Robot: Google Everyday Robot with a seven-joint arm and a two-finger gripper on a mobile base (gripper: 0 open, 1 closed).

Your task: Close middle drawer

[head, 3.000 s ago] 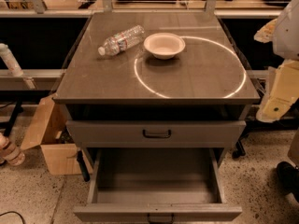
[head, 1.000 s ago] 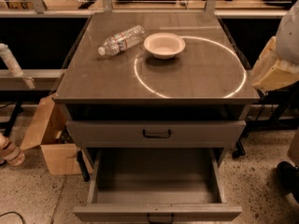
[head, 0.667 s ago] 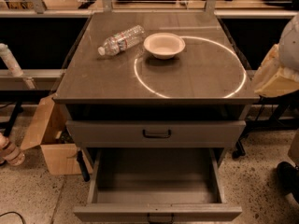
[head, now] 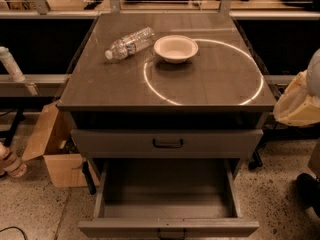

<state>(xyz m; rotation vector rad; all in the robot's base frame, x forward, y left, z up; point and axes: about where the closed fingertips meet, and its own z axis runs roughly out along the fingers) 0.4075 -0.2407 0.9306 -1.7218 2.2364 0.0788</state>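
Cabinet (head: 100, 91), 1: dark top carrying bright ring of light (head: 150, 86). Drawers seen, 2: top drawer (head: 215, 144) shut; middle drawer (head: 165, 196) beneath, pulled out toward camera. Bottle (head: 129, 43), 1, lying; bowl (head: 175, 48), 1, just beside. Cardboard box (head: 47, 149), 1, left, on speckled floor (head: 280, 184). Gripper (head: 299, 104), 1, right edge, off cabinet's front corner; grip state cannot tell.

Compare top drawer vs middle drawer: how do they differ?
The top drawer is pushed in; the middle drawer is pulled far out. The top drawer shows only its front; the middle drawer shows a bare tray. Both are grey with a dark handle. The gripper is at the right edge, touching neither.
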